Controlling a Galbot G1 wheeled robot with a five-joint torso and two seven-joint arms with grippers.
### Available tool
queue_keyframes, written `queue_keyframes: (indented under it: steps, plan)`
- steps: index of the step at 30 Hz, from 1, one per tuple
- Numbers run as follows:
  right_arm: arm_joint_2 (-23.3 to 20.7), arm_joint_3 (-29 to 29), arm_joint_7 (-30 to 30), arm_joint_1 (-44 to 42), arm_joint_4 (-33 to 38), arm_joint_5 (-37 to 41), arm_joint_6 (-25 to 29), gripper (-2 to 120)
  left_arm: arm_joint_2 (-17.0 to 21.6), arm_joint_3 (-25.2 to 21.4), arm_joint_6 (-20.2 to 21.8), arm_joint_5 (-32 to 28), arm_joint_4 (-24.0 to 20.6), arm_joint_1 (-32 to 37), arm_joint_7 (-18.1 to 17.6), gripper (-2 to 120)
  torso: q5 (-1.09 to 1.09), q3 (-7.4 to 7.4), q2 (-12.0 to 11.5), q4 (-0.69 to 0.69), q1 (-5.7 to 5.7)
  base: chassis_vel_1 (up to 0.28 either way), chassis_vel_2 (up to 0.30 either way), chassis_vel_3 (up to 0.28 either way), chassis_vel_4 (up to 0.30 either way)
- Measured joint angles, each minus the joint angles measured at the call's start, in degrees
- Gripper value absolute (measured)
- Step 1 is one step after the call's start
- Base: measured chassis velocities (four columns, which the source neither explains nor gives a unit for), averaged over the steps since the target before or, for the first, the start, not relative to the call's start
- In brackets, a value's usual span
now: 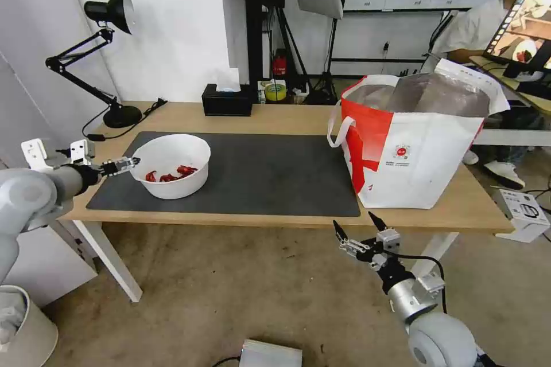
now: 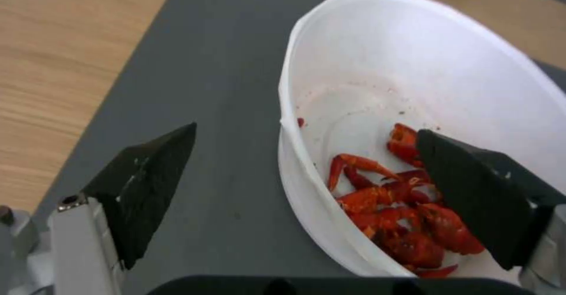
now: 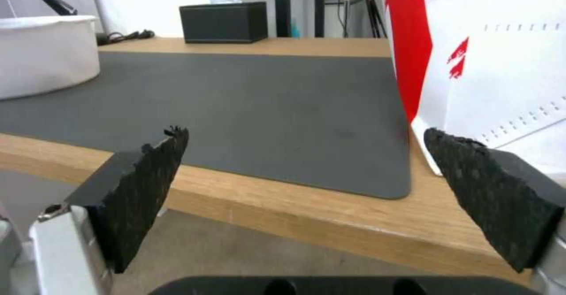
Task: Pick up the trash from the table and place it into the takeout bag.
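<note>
Left gripper (image 1: 133, 162): spread wide, holding nothing; in the left wrist view one black finger (image 2: 147, 184) is outside the bowl wall over the mat and the other hangs over the red scraps, so the rim sits in the gap between them. In the head view its tip is at the bowl's 9 o'clock edge.
Bowl: white round plastic bowl (image 1: 170, 166) upright on the left part of the mat, mouth facing up; being round, it has no long axis.
Scraps: red shell pieces (image 1: 170, 174) heaped on the bowl floor toward its 6 o'clock side.
Mat: large dark grey rectangular mat (image 1: 264, 178), long axis running left to right along the table.
Table: long light-wood top on white legs (image 1: 287, 117), long axis left to right.
Tissue box: black box (image 1: 227, 99) at the table's far edge, about 12 o'clock from the mat.
Right gripper (image 1: 360, 227): fingers parted wide and empty, hanging below the table's near edge, pointing up toward the mat's near right corner; about 7 o'clock from the bag.
Takeout bag: large white and red boxy tote with silver foil lining (image 1: 422, 152), upright on the table's right end, mouth open upward, a white loop handle on its left side, round red logo facing the robot.
</note>
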Motion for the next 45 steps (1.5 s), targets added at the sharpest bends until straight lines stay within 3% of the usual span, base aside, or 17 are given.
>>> queue_keyframes:
  steps: [20, 32, 36, 45]
  plan:
    - [0.00, 0.00, -0.01, 0.01, 0.00, 0.00, 0.00, 100, 0.00, 11.96, 0.09, -3.19, 6.92, -9.78, -2.15, 100, 0.01, -0.01, 0.00, 0.00, 0.00, 0.000, 0.000, 0.000, 0.000]
    - [0.00, 0.00, 0.00, 0.01, 0.00, 0.00, 0.00, 100, -0.59, 15.02, -0.01, -3.28, 9.44, -12.08, -2.78, 100, 0.01, 0.00, 0.00, 0.00, -0.01, 0.000, 0.000, 0.000, 0.000]
    - [0.00, 0.00, -0.01, 0.01, -0.01, 0.00, 0.00, 100, -0.30, 15.48, -0.04, -3.28, 9.69, -12.10, -2.79, 92, 0.01, -0.01, 0.00, 0.00, -0.01, 0.000, 0.000, 0.000, 0.000]
    - [0.00, 0.00, -0.01, 0.01, 0.00, 0.00, 0.00, 100, -0.38, 16.70, -0.23, -3.49, 10.13, -12.56, -3.07, 59, 0.02, -0.01, 0.01, 0.01, -0.01, 0.000, 0.000, 0.000, 0.000]
